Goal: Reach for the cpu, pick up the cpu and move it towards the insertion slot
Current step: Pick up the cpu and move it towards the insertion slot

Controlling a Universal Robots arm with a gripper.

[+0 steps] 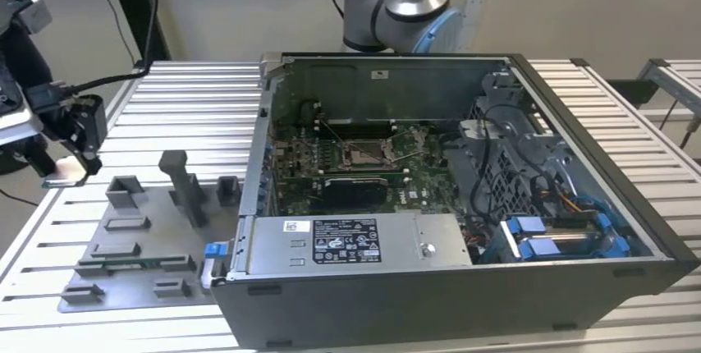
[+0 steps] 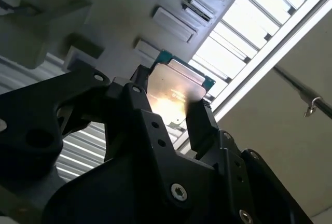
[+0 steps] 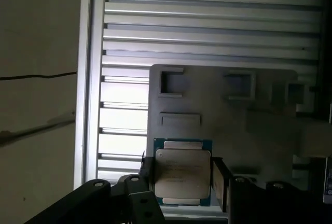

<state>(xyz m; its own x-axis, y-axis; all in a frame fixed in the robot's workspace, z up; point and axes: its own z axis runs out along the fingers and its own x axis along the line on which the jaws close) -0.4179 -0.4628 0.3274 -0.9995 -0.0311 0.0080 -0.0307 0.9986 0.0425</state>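
My gripper is shut on the cpu, a thin square chip with a pale silver top and a green rim, which is clamped by two opposite edges. The second wrist view has the cpu glinting between the black fingers of the gripper. In the exterior view, the gripper hangs at the far left above the slatted table with the pale cpu at its tip. The insertion slot, a silver-framed socket on the green board, lies inside the open computer case, well off to the exterior view's right of the gripper.
A grey plastic fixture with pockets and upright posts lies between the gripper and the case. It also appears behind the chip as the fixture. A larger black block sits just in front of the socket. The arm's base stands behind the case.
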